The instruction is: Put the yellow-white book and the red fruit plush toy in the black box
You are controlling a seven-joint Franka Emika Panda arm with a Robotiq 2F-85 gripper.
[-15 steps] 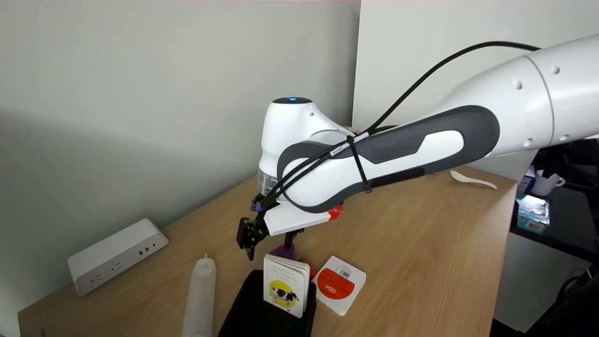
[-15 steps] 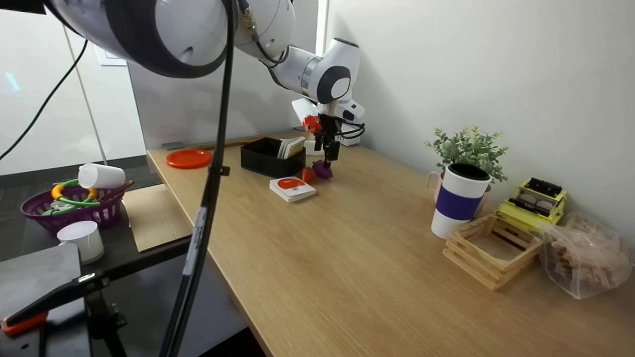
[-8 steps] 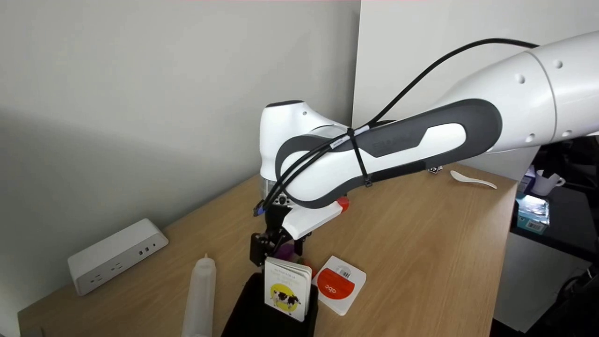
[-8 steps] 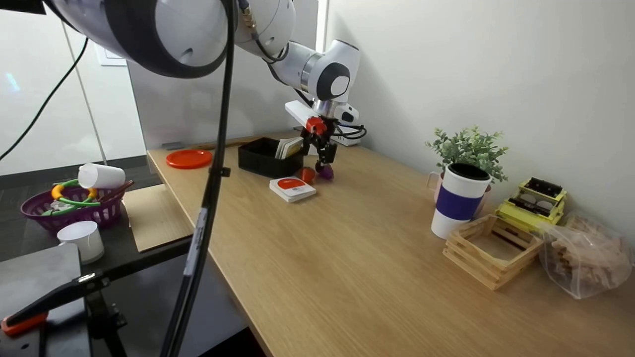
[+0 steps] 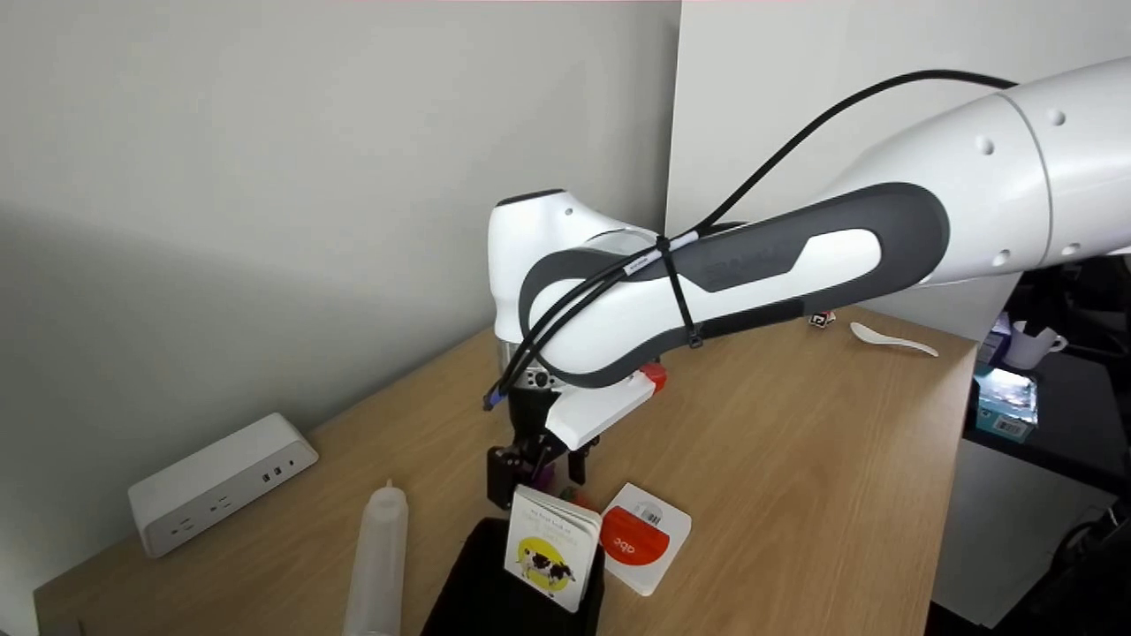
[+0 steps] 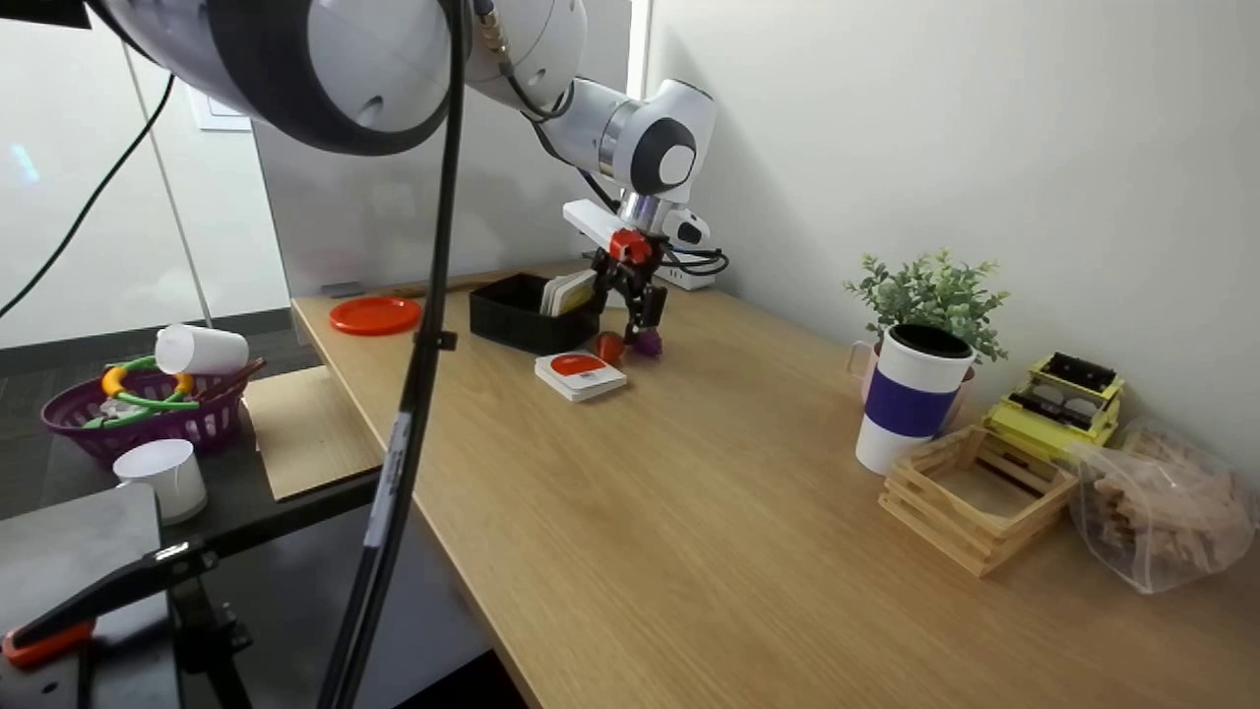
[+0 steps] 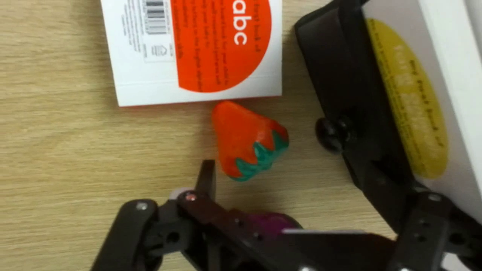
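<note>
Red fruit plush toy (image 7: 246, 139): strawberry form, green leaf cap, matched by colour. On the table (image 7: 56, 158), outside the black box (image 6: 522, 330), centre of the wrist view.

Yellow-white book (image 5: 552, 543): lower middle of an exterior view; inside the box, tilted on edge. Judged done.

Black box: left of centre in an exterior view; its wall crosses the right of the wrist view, just beside the toy.

Gripper (image 5: 541, 492): lower middle of an exterior view; jaws spread, gripping nothing. In the wrist view a finger (image 7: 206, 178) stands at the toy's lower left; the opposite one merges with the dark box, contact unclear.

Purple toy (image 7: 268, 222): bottom middle of the wrist view, partly hidden by the gripper; not called for.

White book with red half-circle (image 7: 226, 49): top middle of the wrist view, flat; its edge meets or nearly meets the toy's narrow end.

Step in hand, as judged: pick-up of the toy. Bring the fingers up-frame until it sits midway between them, purple toy left out. Hold the box-side finger off the wall, lest the box slide and the book topple. Close lightly, lift above the rim before crossing, release well apart from the book.
</note>
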